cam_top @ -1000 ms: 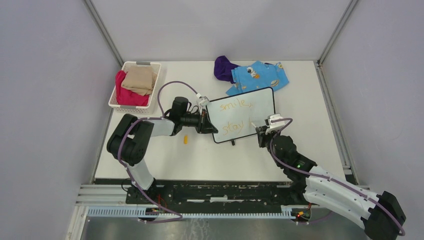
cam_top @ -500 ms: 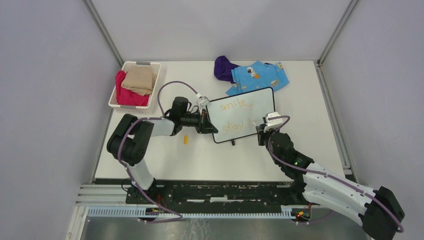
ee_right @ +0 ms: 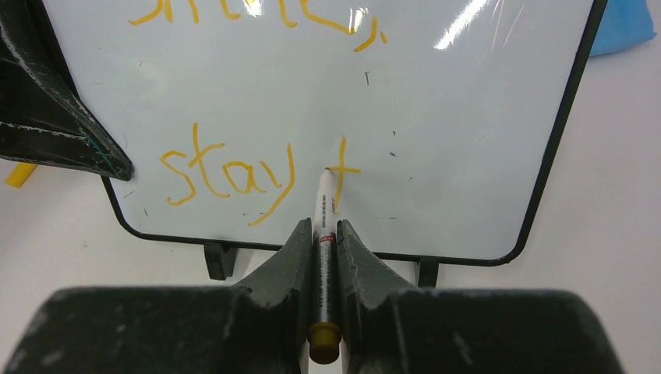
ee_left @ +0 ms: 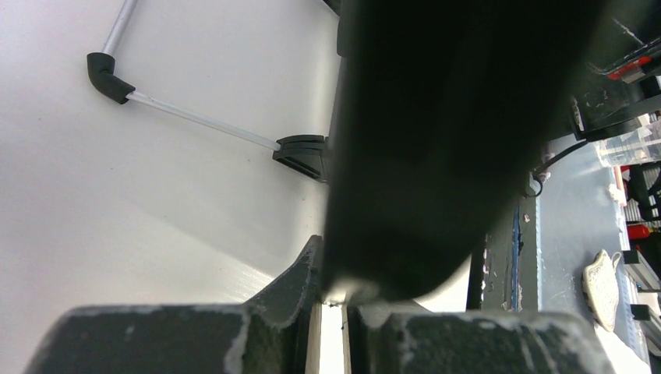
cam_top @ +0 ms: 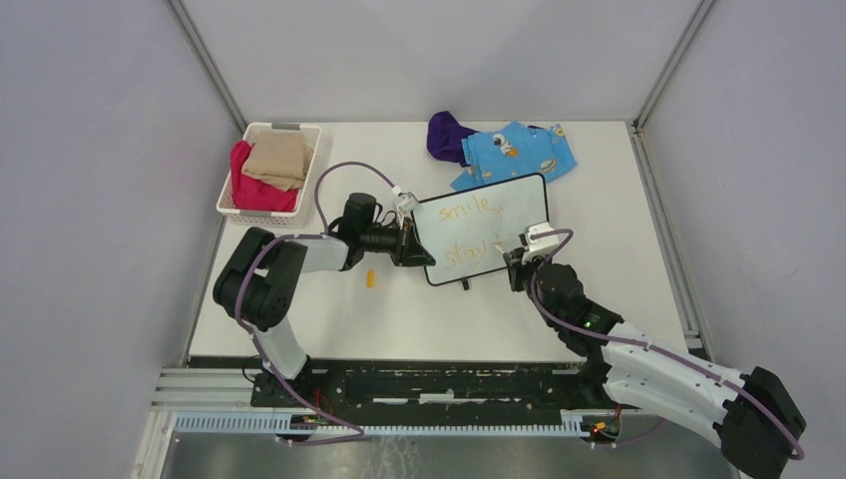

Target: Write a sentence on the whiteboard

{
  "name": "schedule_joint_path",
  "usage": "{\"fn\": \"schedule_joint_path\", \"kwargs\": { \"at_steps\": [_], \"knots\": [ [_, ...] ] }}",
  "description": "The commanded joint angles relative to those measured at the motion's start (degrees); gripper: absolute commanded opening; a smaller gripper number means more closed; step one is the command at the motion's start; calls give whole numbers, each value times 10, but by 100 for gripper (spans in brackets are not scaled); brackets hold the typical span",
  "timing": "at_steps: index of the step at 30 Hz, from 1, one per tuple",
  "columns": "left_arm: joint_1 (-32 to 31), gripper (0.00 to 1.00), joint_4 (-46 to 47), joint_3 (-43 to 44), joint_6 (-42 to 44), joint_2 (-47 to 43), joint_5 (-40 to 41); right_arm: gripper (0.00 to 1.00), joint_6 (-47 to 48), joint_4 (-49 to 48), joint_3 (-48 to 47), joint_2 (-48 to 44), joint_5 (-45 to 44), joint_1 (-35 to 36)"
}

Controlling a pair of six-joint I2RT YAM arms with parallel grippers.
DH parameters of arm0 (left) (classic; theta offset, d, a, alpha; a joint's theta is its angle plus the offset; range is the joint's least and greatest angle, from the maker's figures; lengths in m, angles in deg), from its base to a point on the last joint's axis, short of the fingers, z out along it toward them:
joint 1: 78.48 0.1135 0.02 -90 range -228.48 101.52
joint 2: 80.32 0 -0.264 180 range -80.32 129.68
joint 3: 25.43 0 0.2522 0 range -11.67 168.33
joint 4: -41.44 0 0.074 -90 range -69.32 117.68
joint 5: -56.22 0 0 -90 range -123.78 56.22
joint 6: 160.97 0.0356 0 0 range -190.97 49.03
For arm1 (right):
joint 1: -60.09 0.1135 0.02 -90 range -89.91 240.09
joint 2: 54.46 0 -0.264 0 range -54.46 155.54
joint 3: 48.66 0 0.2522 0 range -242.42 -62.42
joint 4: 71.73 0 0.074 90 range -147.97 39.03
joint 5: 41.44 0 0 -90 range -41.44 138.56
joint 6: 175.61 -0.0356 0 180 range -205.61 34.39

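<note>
Pinching one marker (ee_right: 322, 199), right hand (ee_right: 323, 227) closed; left hand (cam_top: 407, 242) closed on one whiteboard (ee_right: 452, 117), two orange lines (ee_right: 289, 175).

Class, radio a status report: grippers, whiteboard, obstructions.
Left gripper shut on whiteboard. Right gripper shut on marker, tip touching. Sentence at "smile, stay", next letter begun. Path clear.

A basket (cam_top: 225, 196) at far left held a beige cloth (cam_top: 277, 160) over a red cloth (cam_top: 254, 190). A purple cloth (cam_top: 446, 135) touched a blue cloth (cam_top: 514, 152) at far centre. A yellow cap (cam_top: 370, 278) lay nearer, centre-left.
</note>
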Motion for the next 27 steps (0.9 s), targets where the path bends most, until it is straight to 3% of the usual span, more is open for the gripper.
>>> {"fn": "schedule_joint_path", "kwargs": {
  "at_steps": [1,16,27],
  "knots": [
    [-12,2,-61,-2,37,23,61,0,-8,-10,-14,3,9,-2],
    [-12,2,-61,-3,37,25,62,0,-2,64,4,-40,-57,-6],
    [-13,2,-64,-2,39,26,62,0,24,25,-17,-63,-45,-8]
  ]
}}
